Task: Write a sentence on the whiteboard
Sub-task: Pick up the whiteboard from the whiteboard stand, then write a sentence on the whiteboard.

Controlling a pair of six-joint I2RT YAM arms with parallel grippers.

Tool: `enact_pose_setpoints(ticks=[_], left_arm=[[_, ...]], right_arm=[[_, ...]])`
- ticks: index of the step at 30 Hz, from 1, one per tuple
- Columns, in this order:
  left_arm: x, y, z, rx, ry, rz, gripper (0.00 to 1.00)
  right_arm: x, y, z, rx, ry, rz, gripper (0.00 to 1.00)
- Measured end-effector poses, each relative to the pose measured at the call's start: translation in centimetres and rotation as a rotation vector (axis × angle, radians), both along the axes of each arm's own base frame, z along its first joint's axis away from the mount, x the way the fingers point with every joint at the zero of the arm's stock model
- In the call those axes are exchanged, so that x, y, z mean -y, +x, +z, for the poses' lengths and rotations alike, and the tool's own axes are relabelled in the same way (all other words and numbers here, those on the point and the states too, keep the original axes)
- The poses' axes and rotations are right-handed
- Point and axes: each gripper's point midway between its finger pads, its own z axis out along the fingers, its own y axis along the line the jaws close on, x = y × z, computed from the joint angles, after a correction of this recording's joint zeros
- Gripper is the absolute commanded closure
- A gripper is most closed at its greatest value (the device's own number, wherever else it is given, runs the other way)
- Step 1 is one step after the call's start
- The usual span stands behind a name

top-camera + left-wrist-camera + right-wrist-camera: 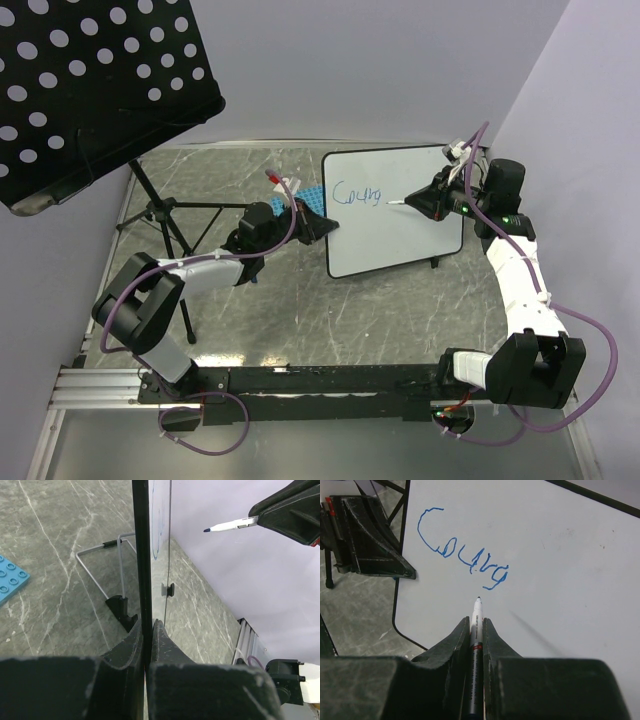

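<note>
The left pincer point(148, 647) pinches the left edge of the whiteboard point(400, 225), which stands on the tabletop point(300, 310). At the whiteboard's upper left, the sentence point(465, 550) so far reads "Courag" in blue. The marker point(478, 611), pinched in the right pincer point(476, 625), points just below the last letter. Assessment: the first word is incomplete, and most of the writing is not yet done.

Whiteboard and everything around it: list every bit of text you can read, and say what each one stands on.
"Courag": blue handwriting on the whiteboard; the word is unfinished and its last letters are rough.
Print on the band of the marker: too small and blurred to read.
No other words, numbers or signs show in any view.
</note>
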Motion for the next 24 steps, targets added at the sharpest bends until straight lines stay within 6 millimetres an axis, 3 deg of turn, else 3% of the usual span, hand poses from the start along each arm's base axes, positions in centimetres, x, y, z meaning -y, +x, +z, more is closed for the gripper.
enact_pose_setpoints(ticks=[24], left_arm=[[-0.06,-0.02,-0.05,-0.031,-0.019,0.01,0.99]], right_arm=[[0.29,0.47,-0.62,0.024,-0.019,-0.013,1.0]])
